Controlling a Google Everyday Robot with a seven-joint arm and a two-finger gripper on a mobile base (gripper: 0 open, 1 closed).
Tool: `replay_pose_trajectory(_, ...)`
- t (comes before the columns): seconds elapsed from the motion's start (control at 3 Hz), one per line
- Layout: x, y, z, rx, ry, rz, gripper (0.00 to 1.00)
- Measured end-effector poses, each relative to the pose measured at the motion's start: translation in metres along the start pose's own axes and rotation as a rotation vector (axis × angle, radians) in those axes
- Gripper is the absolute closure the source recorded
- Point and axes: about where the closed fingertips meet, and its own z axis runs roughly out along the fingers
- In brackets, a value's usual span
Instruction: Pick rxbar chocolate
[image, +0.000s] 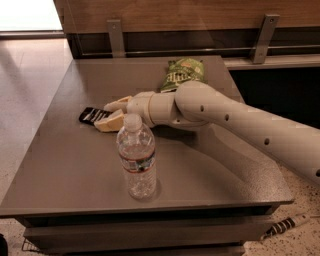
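The rxbar chocolate (89, 115), a small flat black wrapper with white lettering, lies on the grey table (75, 165) at its left side. My gripper (102, 116) reaches in from the right, low over the table. Its two tan fingers (111, 123) are closed on the bar's right end. The bar rests flat on the table. The arm runs from the right edge of the view across the table's middle.
A clear plastic water bottle (136, 157) stands upright just in front of the gripper's wrist. A green chip bag (182, 73) lies at the table's back behind the arm. A wooden wall with metal brackets runs behind the table.
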Motion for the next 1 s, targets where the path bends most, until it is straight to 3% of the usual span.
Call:
replay_pose_trajectory(0.33, -0.006, -0.001, -0.004, 0.003, 0.002, -0.009, 1.00)
replay_pose_trajectory(1.0, -0.127, -0.019, -0.090, 0.070, 0.037, -0.186, 1.00)
